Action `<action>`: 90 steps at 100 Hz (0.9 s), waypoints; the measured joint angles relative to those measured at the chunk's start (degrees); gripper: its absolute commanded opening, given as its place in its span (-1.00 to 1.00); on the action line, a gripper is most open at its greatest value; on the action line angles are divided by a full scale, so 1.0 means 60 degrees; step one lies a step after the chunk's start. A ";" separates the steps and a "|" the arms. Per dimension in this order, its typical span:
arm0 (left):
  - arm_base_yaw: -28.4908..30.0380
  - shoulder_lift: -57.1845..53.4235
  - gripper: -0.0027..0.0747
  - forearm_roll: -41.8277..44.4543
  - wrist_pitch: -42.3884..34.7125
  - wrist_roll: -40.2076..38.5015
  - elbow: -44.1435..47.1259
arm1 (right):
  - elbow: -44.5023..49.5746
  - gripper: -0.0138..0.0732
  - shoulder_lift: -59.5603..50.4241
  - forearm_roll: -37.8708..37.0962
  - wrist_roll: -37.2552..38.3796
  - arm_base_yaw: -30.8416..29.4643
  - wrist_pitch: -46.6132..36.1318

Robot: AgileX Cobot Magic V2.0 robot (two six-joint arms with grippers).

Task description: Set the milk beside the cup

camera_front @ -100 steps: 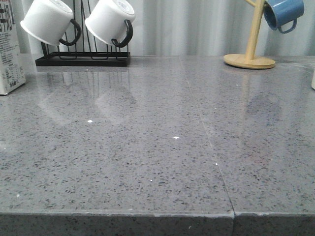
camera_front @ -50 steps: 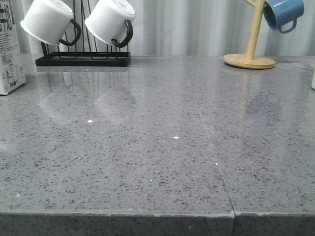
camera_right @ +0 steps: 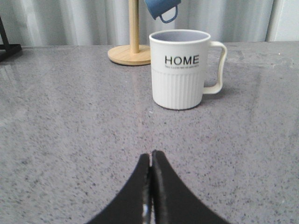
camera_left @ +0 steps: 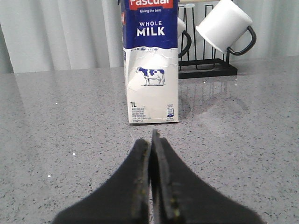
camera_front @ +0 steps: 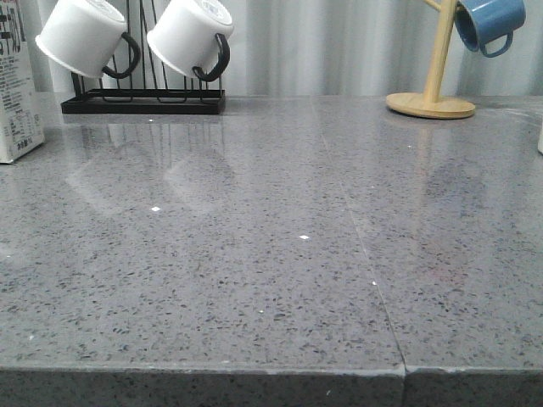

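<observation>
The milk carton point(camera_left: 150, 70), white with a dark blue "WHOLE MILK" band and a cow picture, stands upright on the grey counter ahead of my left gripper point(camera_left: 150, 140), which is shut and empty and apart from it. In the front view only the carton's side point(camera_front: 17, 93) shows at the far left edge. The white "HOME" cup point(camera_right: 181, 70) with ribbed lower half stands upright ahead of my right gripper point(camera_right: 151, 156), which is shut and empty. In the front view a white sliver at the far right edge point(camera_front: 540, 136) may be the cup. Neither gripper shows in the front view.
A black rack point(camera_front: 142, 102) with two white, black-handled mugs point(camera_front: 85, 36) stands at the back left, just behind the carton. A wooden mug tree point(camera_front: 431, 103) holding a blue mug point(camera_front: 488, 21) stands at the back right, behind the cup. The counter's front edge point(camera_front: 271, 371) is near.
</observation>
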 measured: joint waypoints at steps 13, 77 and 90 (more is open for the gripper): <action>0.0000 0.0000 -0.98 0.0000 0.0000 0.0000 0.0000 | -0.1028 -0.84 0.0000 0.0434 0.0000 0.0000 0.1057; 0.0000 0.0000 -0.98 0.0000 0.0000 0.0000 0.0000 | -0.1891 0.08 -0.0006 0.0914 0.0040 0.0000 0.2733; 0.0000 0.0000 -0.98 0.0000 0.0000 0.0000 0.0000 | -0.1891 0.08 0.0615 0.0914 0.0040 0.0000 0.2388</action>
